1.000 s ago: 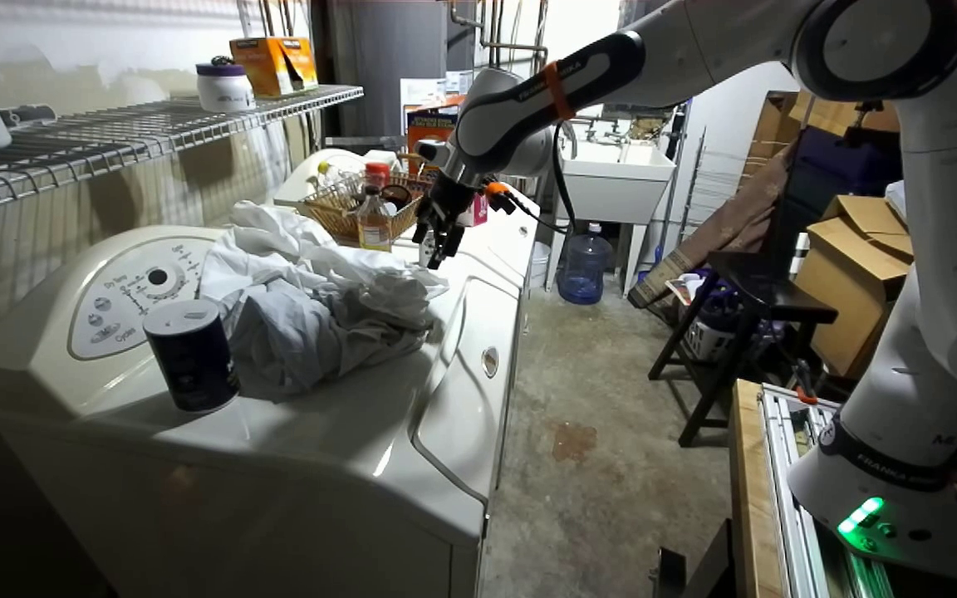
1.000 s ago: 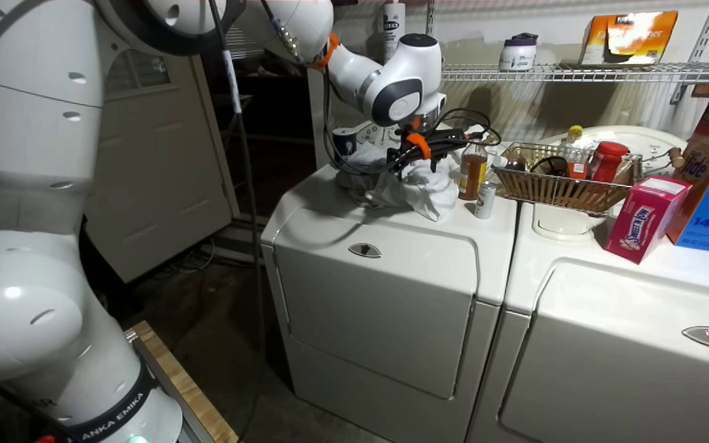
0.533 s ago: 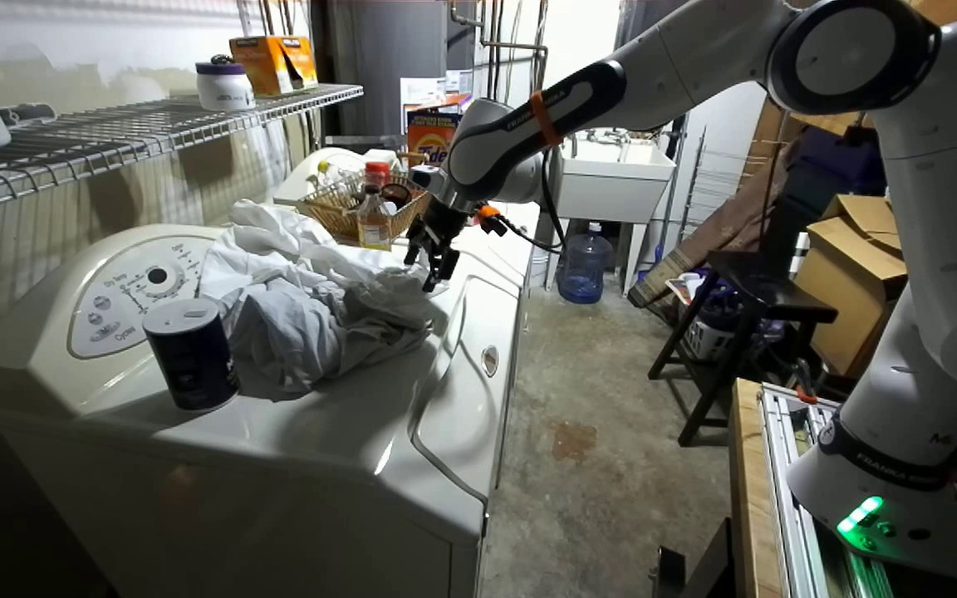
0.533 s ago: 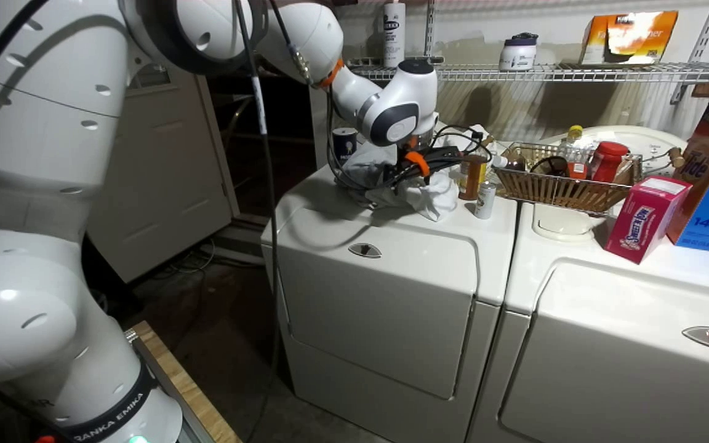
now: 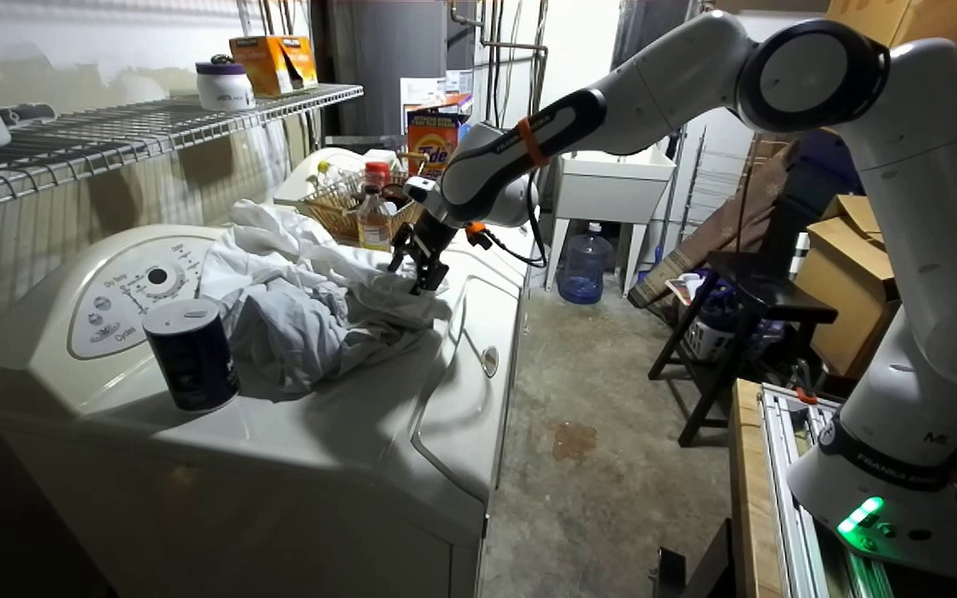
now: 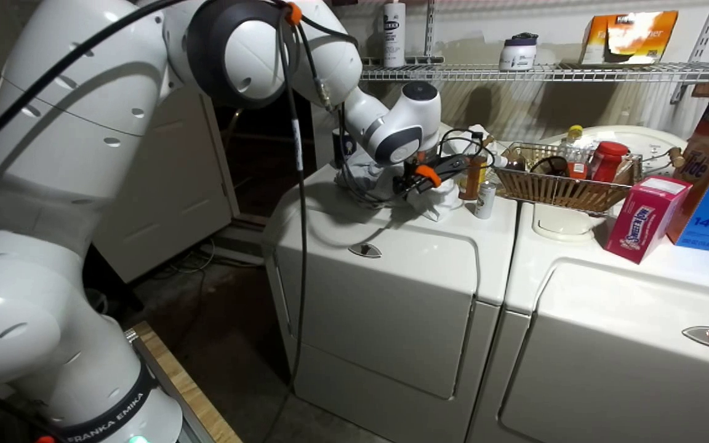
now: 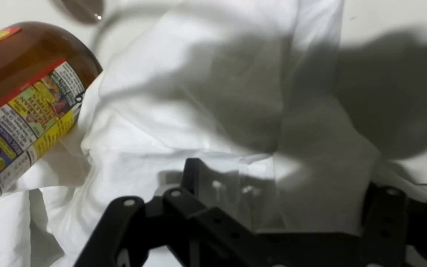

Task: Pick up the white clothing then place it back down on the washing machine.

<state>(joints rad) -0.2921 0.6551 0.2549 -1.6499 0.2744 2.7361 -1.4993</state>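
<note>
White clothing (image 5: 304,311) lay bunched atop the pale machine (image 5: 345,419), between a dark canister (image 5: 193,359) and a brown bottle (image 7: 28,107). Gripper (image 5: 408,278) hung low, tilted, over the clothing's bottle end, spread wide; wrist view showed fabric in the gap. Whether tips touched, couldn't tell.

The arm (image 5: 678,71) reaches out and down, its claw (image 7: 280,188) slanting low with fingers (image 7: 190,178) spread apart.

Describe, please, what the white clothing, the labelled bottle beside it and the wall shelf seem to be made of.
White clothing: soft, matte fabric, perhaps cotton, judging by its folds. Labelled bottle: glossy and see-through, glass or clear plastic. Wall shelf: shiny, probably metal, from its thin wires.
</note>
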